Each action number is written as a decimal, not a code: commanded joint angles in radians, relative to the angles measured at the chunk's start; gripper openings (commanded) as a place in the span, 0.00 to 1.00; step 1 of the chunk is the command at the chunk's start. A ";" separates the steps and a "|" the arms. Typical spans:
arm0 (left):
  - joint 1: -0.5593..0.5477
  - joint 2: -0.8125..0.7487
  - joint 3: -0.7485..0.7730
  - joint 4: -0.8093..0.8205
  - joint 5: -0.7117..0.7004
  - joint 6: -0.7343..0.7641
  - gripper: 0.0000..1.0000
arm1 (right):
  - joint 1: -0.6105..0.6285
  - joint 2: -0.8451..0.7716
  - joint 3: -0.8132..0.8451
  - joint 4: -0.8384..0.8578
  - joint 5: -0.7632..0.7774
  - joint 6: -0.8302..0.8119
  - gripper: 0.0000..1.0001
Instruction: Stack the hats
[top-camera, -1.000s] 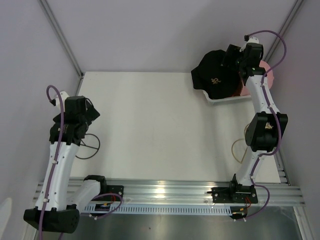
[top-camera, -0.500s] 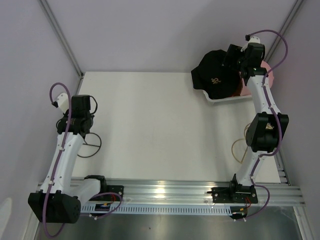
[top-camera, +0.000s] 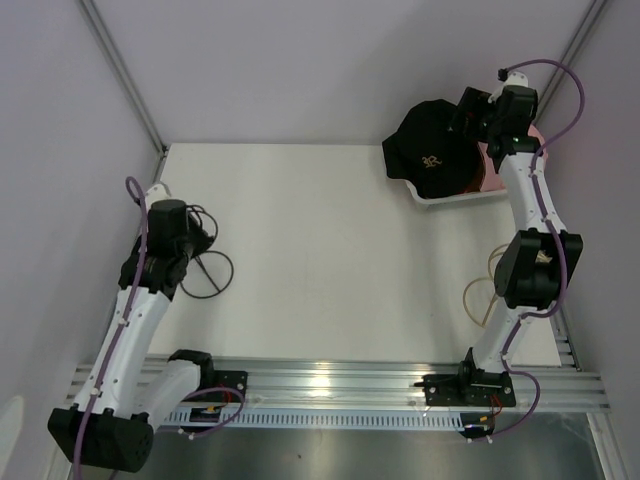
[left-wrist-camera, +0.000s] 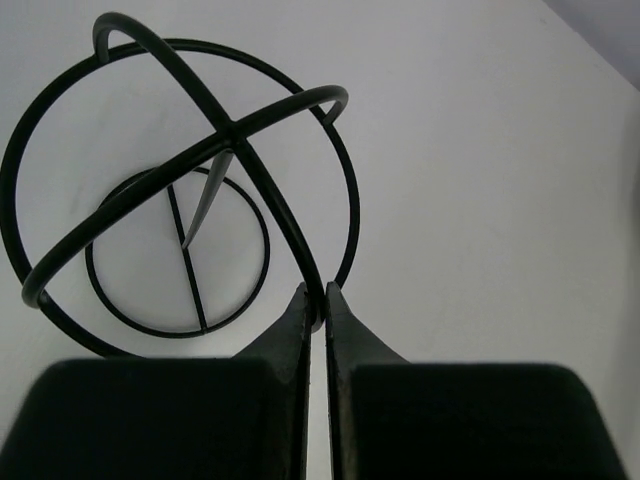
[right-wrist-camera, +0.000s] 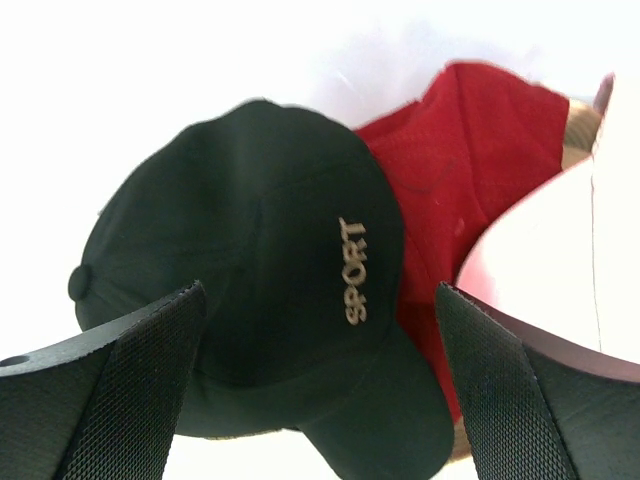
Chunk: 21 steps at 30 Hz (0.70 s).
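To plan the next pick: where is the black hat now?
Top view: the black hat lies at the far right corner, on the white basket, under the right gripper, beside the red hat.

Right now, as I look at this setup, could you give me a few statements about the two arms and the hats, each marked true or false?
1. The left gripper is shut on a black wire stand. True.
2. The right gripper is clamped on the black cap. False: its jaws stand wide open, one on either side of the cap.
3. The black cap has the word SPORT on it. True.
4. The red cap lies alone in the middle of the table. False: it lies right against the black cap, at the table's far right corner.
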 joint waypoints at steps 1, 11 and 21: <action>-0.122 -0.043 0.001 0.120 0.188 0.034 0.01 | -0.010 -0.077 -0.022 0.011 -0.010 0.017 1.00; -0.545 0.105 0.012 0.331 0.323 0.113 0.01 | -0.016 -0.144 -0.146 0.122 -0.060 0.014 1.00; -0.607 0.341 0.099 0.519 0.450 0.185 0.01 | -0.014 -0.183 -0.203 0.226 -0.290 -0.013 1.00</action>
